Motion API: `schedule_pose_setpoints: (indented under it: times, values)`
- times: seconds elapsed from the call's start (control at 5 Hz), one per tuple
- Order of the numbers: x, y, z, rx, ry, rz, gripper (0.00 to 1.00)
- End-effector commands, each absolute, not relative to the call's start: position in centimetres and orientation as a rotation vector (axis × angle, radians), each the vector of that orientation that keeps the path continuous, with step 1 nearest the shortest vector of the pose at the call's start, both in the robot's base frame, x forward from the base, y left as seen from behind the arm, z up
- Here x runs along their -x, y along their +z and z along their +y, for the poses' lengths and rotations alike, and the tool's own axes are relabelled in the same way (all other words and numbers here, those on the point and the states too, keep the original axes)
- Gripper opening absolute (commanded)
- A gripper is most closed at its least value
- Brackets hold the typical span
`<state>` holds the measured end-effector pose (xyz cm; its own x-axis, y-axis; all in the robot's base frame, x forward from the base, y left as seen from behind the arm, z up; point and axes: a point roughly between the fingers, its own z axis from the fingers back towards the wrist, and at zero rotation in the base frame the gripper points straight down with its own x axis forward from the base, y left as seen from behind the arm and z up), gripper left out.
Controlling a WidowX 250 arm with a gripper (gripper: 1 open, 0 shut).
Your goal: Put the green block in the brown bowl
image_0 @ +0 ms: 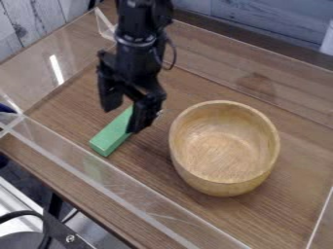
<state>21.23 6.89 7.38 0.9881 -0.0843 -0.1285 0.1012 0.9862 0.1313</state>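
The green block lies flat on the wooden table, left of the brown bowl. The bowl is empty and stands upright. My black gripper points down over the block's upper right end, hiding that end. Its two fingers stand apart, open, with nothing held between them. Whether the fingertips touch the block I cannot tell.
Clear acrylic walls fence the table on the front left and along the back. A clear bracket stands at the far corner. A black cable lies below the table's front left edge.
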Motion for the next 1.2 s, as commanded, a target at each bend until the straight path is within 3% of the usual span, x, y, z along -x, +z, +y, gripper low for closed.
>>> schedule_pose_setpoints:
  times: [0.0,0.2,0.4,0.6,0.8,1.0]
  values:
    - [-21.9,6.8,8.1,-0.116,-0.134,0.096,1.00]
    - [-21.9,5.6,8.6,-0.078,-0.178,0.109,1.00]
    - [-21.8,6.8,8.4,-0.079,-0.188,0.045,0.00]
    - [-21.7,8.2,8.1,-0.077,-0.189,-0.009,1.00]
    - [-21.9,7.4,8.3,-0.092,-0.207,-0.025,0.00]
    - [-22.0,6.7,8.5,-0.103,-0.224,-0.036,1.00]
